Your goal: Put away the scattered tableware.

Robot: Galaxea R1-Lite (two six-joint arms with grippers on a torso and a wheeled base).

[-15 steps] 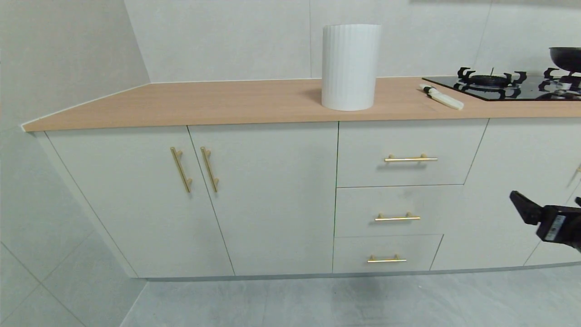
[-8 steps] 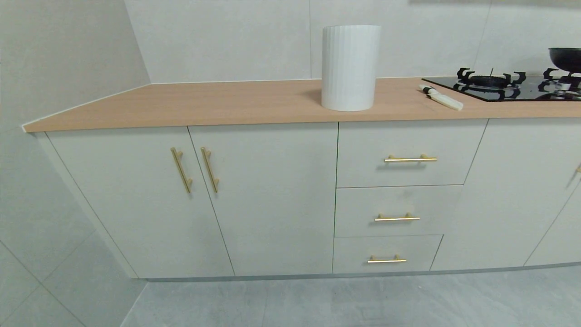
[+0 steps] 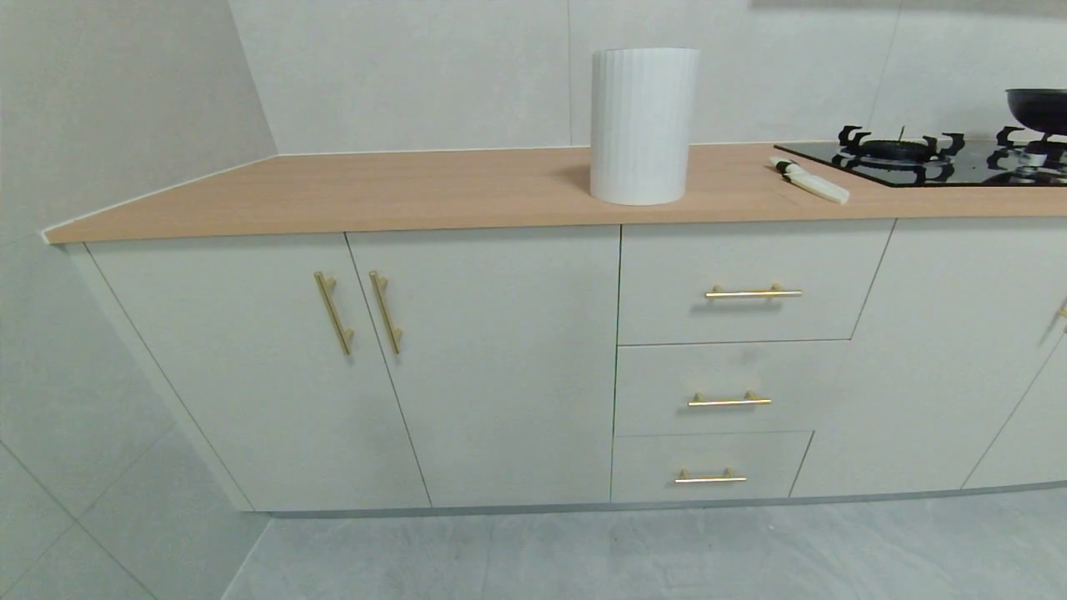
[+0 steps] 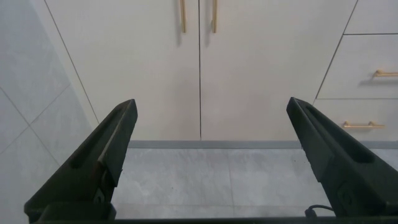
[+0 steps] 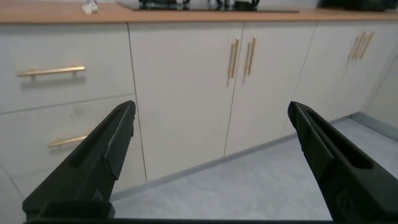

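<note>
Because both arms hang low, well below the white ribbed canister [image 3: 642,125] that stands on the desk [image 3: 417,187], the first hazard is the climb. The left claw [image 4: 211,155] is released, jaws spread wide with nothing between them, and faces the cabinet doors [image 4: 199,62] below and to the left of the canister. The right claw [image 5: 208,155] is likewise spread and empty, down in front of the cabinet fronts below and to the right of the canister. Raised too close in, either one could catch the desk's front edge or a brass handle on the drawers [image 3: 742,283] directly under the canister.

The one loose piece of tableware I can make out is a knife [image 3: 809,178]. It lies flat on the desk to the right of the canister, between it and the hob [image 3: 925,162], touching neither.

It looks thin and slick, so a pinch from above may skid off it, shoving it farther from the canister onto the hob's glass or against the grates. A shallow grip could let it swing or drop.

If the canister is where it belongs, that tall, narrow shape looks easy to tip: a forearm brushing it, or the knife jabbed against its rim, might knock it over. The pan [image 3: 1038,104], farthest right of the canister, sits safely clear unless the reach overshoots.
</note>
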